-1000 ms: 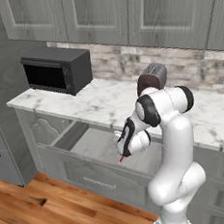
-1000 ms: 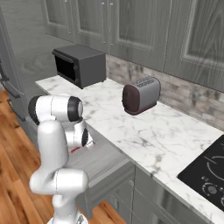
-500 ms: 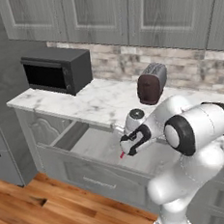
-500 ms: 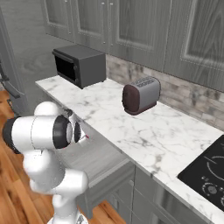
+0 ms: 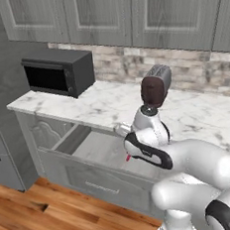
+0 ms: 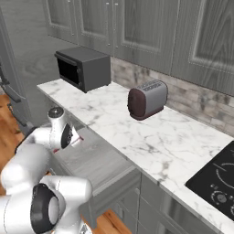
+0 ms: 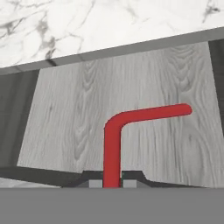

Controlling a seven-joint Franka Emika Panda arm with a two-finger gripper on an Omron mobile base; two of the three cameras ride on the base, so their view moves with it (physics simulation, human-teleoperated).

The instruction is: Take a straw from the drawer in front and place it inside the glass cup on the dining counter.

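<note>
The red straw, bent at a right angle, stands between my gripper's fingertips, which are shut on its lower end. It hangs just above the wood-grain floor of the open grey drawer. From the left base, my gripper is over the drawer near its back right, with a bit of the straw showing red. From the right base, the straw pokes out beside the hand above the drawer. The glass cup and dining counter are out of view.
A marble worktop runs behind the drawer and carries a black microwave at the left and a dark toaster. A black cooktop lies at the far right. Grey cabinets hang above; wood floor lies below.
The arm's links have swivelled round toward the cameras while the hand stayed over the drawer with the straw. The straw barely moved, drifting slightly left in the right base view.
</note>
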